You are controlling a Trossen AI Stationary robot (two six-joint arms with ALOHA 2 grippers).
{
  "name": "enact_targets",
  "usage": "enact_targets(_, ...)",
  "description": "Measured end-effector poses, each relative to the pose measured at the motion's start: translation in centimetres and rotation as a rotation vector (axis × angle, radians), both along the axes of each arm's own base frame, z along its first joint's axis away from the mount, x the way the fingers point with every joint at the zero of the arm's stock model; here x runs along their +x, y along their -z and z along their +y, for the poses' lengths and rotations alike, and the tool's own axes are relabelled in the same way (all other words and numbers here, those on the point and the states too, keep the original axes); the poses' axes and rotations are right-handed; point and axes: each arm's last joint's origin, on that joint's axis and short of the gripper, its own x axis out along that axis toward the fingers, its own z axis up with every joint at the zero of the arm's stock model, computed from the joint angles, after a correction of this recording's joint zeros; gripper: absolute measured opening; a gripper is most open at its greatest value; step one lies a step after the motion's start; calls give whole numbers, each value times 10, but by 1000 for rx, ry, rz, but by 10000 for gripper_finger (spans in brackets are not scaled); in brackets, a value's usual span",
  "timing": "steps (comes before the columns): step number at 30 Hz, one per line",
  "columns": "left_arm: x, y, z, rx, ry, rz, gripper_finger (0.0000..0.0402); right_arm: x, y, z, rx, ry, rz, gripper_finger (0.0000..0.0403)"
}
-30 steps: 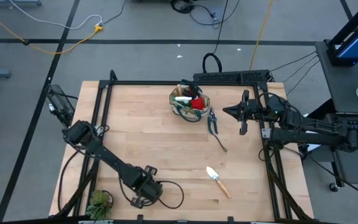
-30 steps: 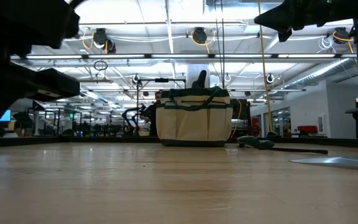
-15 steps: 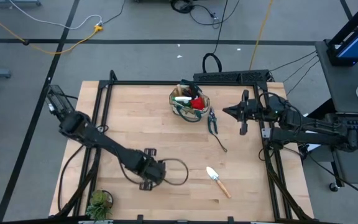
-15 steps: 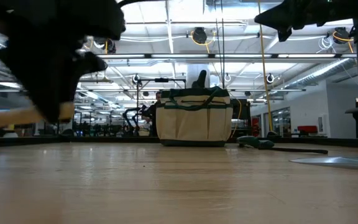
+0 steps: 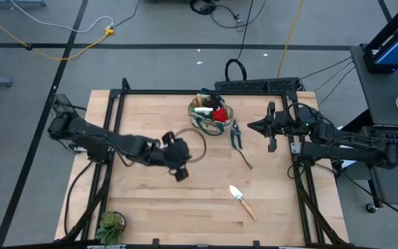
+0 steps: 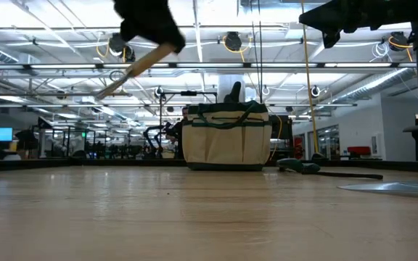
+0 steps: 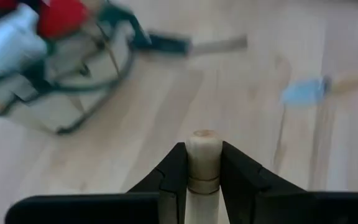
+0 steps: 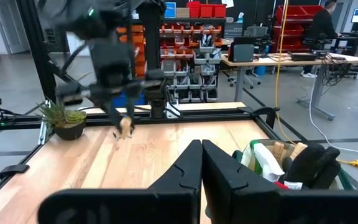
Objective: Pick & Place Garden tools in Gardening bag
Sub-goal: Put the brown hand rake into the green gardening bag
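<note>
We saw the left gripper [image 7: 204, 177] clamped on the wooden handle [image 7: 204, 155] of a garden tool, its two dark fingers [image 7: 174, 171] pressed against either side of the pale round handle end. In the low view that handle [image 6: 140, 67] hung well above the table [image 5: 150, 197], tilted, sticking out below the gripper [image 6: 149, 25]. From above, the left gripper [image 5: 176, 155] was over the middle of the table, and the gardening bag [image 5: 211, 115] sat near it, further toward the far edge. The bag already held a red item [image 5: 218, 114] and other tools we could not make out.

Ahead of the left gripper, beyond the bag, lay the green-handled pruning shears [image 5: 236, 135], and off to one side a silver trowel [image 5: 242, 200] rested flat on the wood, well apart from the bag.

The right gripper [image 8: 201, 163] waited with its fingers pressed together and nothing between them, raised at the table's right edge, the bag [image 8: 291, 163] just beside and below it. A potted plant [image 5: 109, 225] stood at the near left corner.
</note>
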Motion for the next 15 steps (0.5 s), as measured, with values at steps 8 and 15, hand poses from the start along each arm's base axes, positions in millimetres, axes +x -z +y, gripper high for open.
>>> enact_targets(8, 16, -33, 26, -73, -93, -334, 69, 1, 0, 0, -1, 1, 3, 0)
enact_targets(15, 25, -42, 62, -252, -202, -471, 69, 7, 5, -2, 19, 2, 36, 0)
